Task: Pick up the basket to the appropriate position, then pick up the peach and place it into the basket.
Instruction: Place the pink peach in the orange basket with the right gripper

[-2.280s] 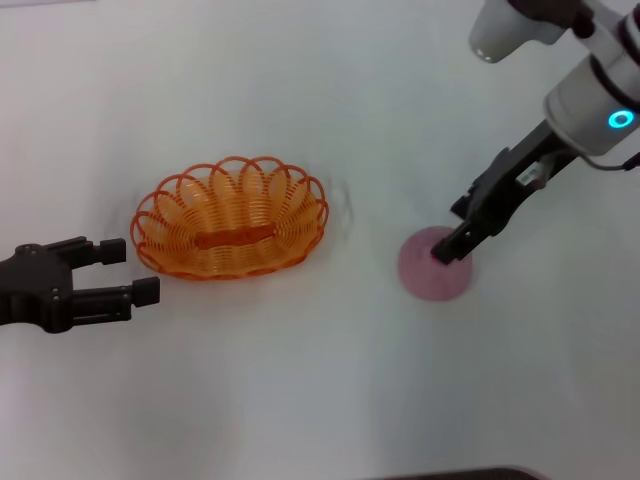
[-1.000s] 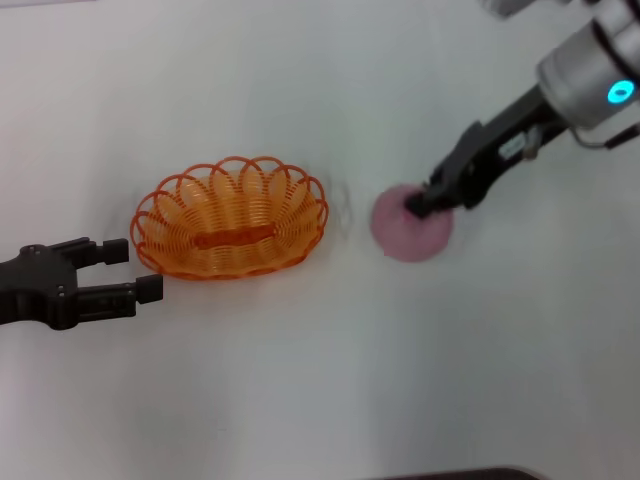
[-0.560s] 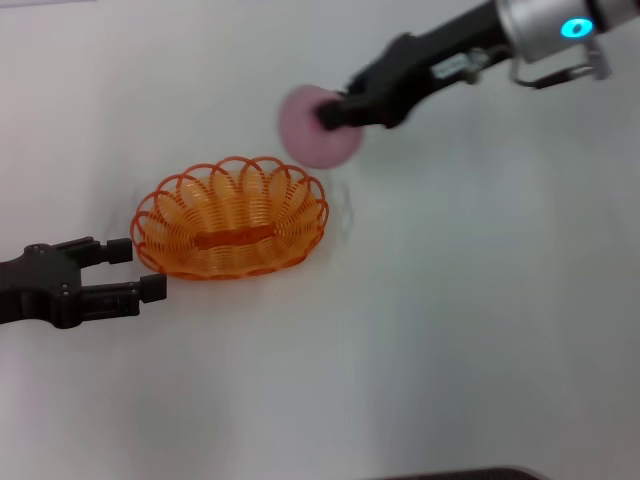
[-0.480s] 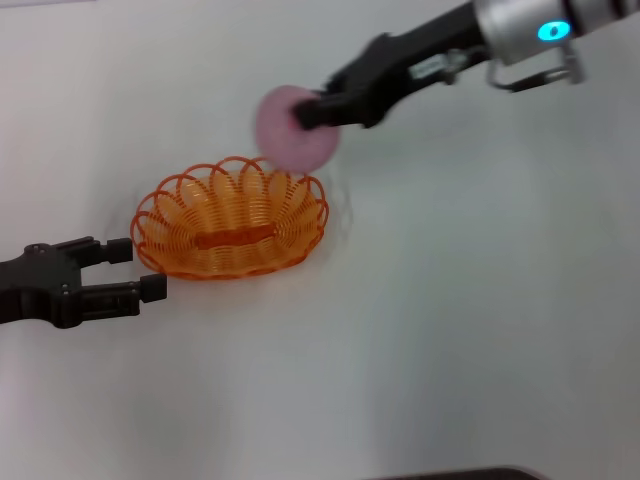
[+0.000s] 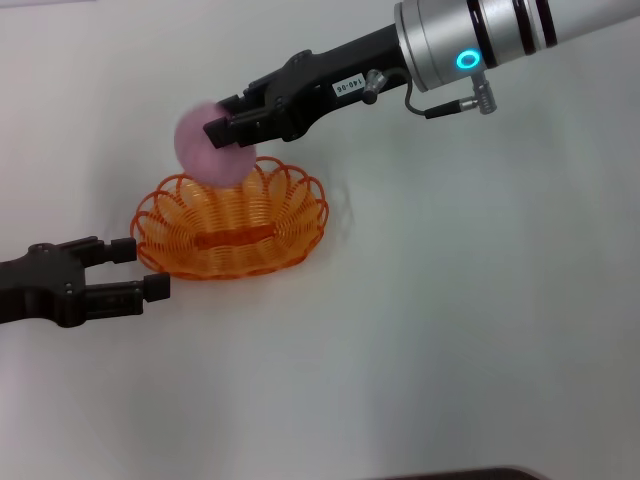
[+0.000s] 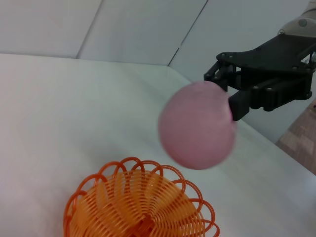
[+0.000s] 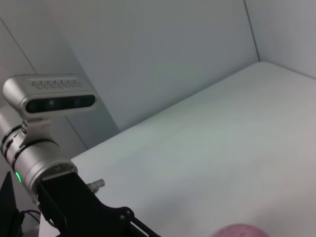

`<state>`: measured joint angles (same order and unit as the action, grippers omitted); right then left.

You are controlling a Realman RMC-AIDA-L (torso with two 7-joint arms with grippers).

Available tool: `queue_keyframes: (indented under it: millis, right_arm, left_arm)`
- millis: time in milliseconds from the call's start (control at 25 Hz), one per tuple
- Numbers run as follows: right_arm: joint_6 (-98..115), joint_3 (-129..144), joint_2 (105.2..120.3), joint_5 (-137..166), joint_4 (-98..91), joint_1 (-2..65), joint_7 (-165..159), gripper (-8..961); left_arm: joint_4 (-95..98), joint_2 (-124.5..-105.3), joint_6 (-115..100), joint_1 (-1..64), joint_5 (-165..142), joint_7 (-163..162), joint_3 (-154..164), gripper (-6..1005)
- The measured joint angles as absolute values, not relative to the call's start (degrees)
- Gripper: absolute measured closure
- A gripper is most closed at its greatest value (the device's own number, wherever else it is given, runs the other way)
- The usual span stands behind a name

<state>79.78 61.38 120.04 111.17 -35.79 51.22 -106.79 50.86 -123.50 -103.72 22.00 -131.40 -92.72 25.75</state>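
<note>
The orange wire basket [image 5: 231,228] sits on the white table left of centre; its rim also shows in the left wrist view [image 6: 140,207]. My right gripper [image 5: 222,133] is shut on the pink peach [image 5: 205,145] and holds it in the air above the basket's far left rim. The left wrist view shows the peach [image 6: 197,126] held above the basket by the right gripper [image 6: 232,98]. A sliver of the peach [image 7: 242,231] shows in the right wrist view. My left gripper [image 5: 145,268] is open, just left of the basket's near left edge.
The white table [image 5: 450,320] extends to the right and front of the basket. A dark edge [image 5: 450,474] runs along the table's front. In the right wrist view my left arm [image 7: 74,197] and its wrist camera show at the left, near the table's edge.
My right gripper lifted the peach off the table at the right and carried it left, up over the basket's far left rim. The left gripper and basket stayed put.
</note>
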Motion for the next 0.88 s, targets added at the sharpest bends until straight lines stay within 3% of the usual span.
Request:
queue_keyframes:
  millis: [480, 600, 800, 880]
  right_arm:
    - [80.76, 61.01, 119.81, 109.77, -36.54, 49.17, -106.18, 444]
    - [82.54, 60.72, 119.53, 106.47, -38.77, 46.3, -104.34, 200]
    - [86.61, 58.86, 119.14, 102.75, -45.19, 38.96, -102.12, -7]
    - [88.24, 58.23, 118.5, 102.92, -46.76, 36.5, -102.07, -7]
  left_arm:
    - [50.36, -123.41, -103.71, 22.13, -131.55, -92.73, 25.75, 99]
    - [50.36, -123.4, -103.72, 22.15, -131.62, -92.73, 25.76, 99]
    - [50.52, -123.33, -103.71, 22.15, -131.66, -92.73, 25.34, 100]
    - [50.6, -123.3, -103.64, 22.15, -131.66, -92.72, 25.21, 100]
